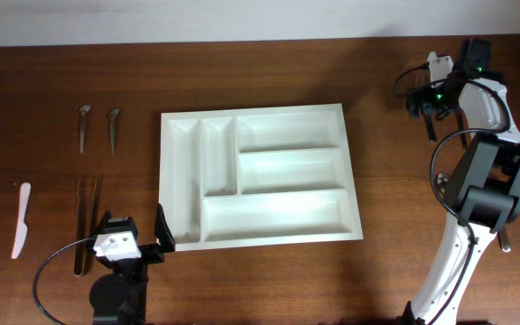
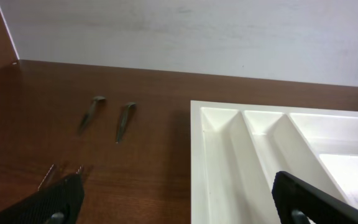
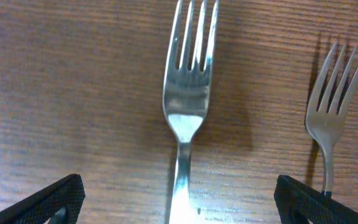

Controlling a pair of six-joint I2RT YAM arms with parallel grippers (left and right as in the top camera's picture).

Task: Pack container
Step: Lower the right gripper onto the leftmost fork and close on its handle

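Right gripper [image 3: 180, 202], jaws wide, over a fork [image 3: 188, 93]; container [image 1: 355, 181] empty.
The fork sits centred between the jaws, apparently lined up for grasping. Left gripper [image 2: 179, 199] equally wide, holding nothing.

Soft, even light falling from above on the dark tabletop [image 1: 61, 90], white container [image 1: 287, 171] glowing bright, nearly blowing out in the left wrist view, forks [image 3: 185, 106] catching glare and casting faint shadows, two small utensils [image 2: 92, 113] near the tabletop's far edge looking slightly blurred.
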